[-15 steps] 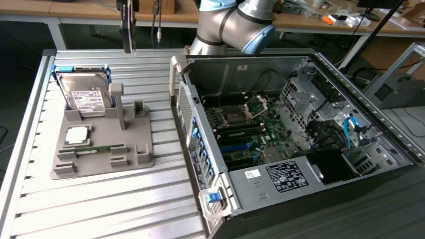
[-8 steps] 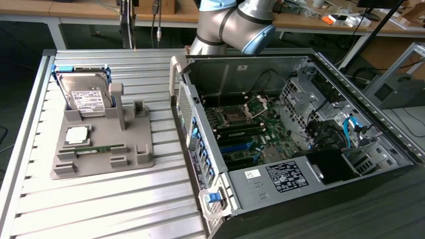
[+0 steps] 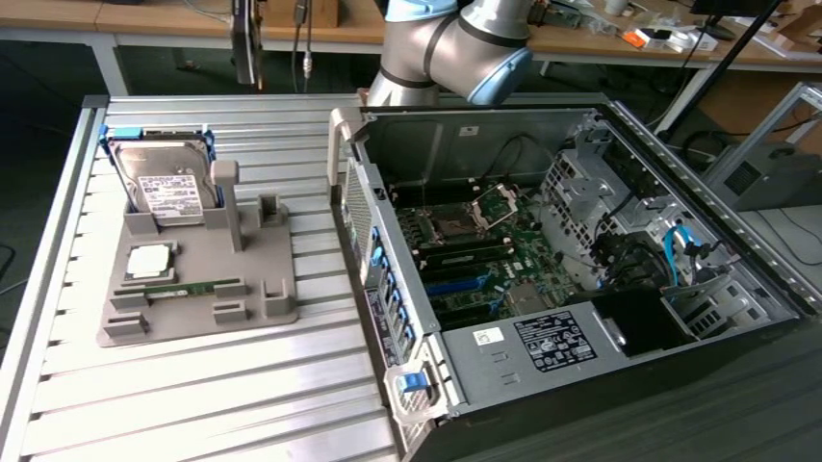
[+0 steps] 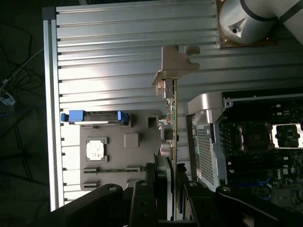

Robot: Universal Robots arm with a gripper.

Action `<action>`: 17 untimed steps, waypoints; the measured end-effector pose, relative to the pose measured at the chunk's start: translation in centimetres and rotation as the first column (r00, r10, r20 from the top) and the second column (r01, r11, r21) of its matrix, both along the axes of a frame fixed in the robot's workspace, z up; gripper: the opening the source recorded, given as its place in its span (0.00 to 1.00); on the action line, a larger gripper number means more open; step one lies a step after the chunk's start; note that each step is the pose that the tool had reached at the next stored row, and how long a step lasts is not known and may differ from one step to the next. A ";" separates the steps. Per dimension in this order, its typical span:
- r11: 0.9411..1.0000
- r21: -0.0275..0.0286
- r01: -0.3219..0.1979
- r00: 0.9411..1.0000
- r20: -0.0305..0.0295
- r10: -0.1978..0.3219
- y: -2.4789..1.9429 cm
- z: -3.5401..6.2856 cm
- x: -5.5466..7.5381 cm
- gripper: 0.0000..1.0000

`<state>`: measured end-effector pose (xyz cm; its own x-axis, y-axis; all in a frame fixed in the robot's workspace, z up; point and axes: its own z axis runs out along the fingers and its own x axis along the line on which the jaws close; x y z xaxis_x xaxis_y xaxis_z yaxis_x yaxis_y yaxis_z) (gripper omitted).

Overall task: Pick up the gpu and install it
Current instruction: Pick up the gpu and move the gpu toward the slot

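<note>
Holding thin dark gpu card (image 4: pixel 173 123) edge-on, pale metal bracket (image 4: pixel 173 64) at far end; jaws clamped on it. Card over ribbed aluminium surface (image 3: pixel 192 404), between grey plastic fixture tray (image 3: pixel 192 313) and open metal computer case (image 3: pixel 437 144), case wall close.
</note>
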<state>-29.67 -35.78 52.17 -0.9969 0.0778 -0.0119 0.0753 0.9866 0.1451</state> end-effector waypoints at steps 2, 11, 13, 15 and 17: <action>1.000 0.001 0.000 1.000 0.000 0.000 0.00 0.21 0.0 0.28; 1.000 0.005 0.000 1.000 0.000 0.000 0.00 0.87 0.0 0.28; 1.000 0.006 0.000 1.000 0.000 0.000 0.00 1.01 0.0 0.28; 1.000 0.007 0.000 1.000 0.000 0.000 0.00 1.29 0.0 0.28; 1.000 0.008 0.000 1.000 0.000 0.000 0.00 1.48 0.0 0.28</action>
